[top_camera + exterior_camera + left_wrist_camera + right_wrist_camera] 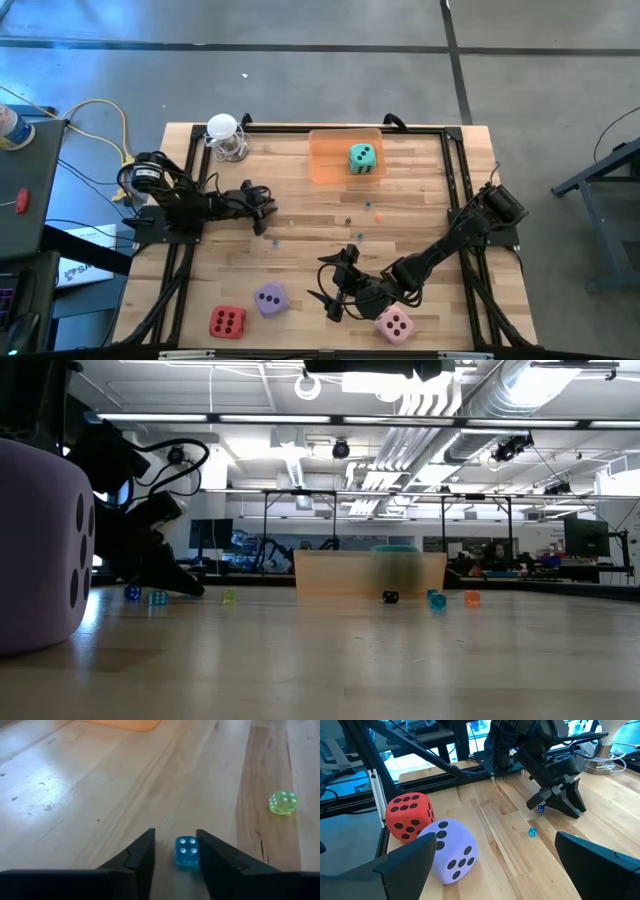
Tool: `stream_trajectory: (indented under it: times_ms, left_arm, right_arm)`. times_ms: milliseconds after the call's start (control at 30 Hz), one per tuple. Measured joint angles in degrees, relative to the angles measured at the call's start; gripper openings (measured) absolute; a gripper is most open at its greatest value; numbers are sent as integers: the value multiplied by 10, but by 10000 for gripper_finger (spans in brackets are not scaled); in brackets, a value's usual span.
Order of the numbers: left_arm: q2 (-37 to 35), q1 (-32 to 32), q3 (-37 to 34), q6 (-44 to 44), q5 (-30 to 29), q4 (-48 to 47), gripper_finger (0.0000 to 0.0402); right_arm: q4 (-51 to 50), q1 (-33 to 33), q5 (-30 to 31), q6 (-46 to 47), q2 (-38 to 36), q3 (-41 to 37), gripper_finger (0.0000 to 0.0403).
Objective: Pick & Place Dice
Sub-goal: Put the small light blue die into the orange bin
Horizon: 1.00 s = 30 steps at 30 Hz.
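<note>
Four large dice show in the high view. The teal-green one (pixel 362 158) lies in an orange tray (pixel 325 165) at the far edge. The purple (pixel 270 299), red (pixel 227 322) and pink (pixel 394 323) ones rest on the table near the front edge. My left gripper (pixel 175 837) is low at the table's left (pixel 266 210), open, with a tiny blue translucent cube (pixel 186 852) between its fingers. My right gripper (pixel 332 290) hangs wide open (pixel 495 840) between the purple die (pixel 450 851) and the pink one, above the table. The red die (pixel 410 816) lies left of the purple one. My left gripper has the tiny blue cube on the table between its fingers. One finger (pixel 212 855) stands right at the cube's side and the other (pixel 142 857) is a gap away. Whether either touches the cube I cannot tell.
Tiny coloured cubes lie scattered mid-table (pixel 350 215), among them a yellow-green one (pixel 283 802) and a teal one (pixel 532 832). A white-topped object (pixel 225 135) stands at the far left corner. Black frame rails (pixel 455 180) run along the table's sides.
</note>
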Motion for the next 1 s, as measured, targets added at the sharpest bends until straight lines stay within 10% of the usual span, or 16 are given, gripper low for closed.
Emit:
stream_trajectory:
  times_ms: [333,1000]
  left_arm:
    - [0,0,0,21,2,3,50]
    - [-3,42,35,46,104,64,50]
  right_arm:
    - [0,0,0,0,0,0,400]
    - [0,7,5,15,0,0,400]
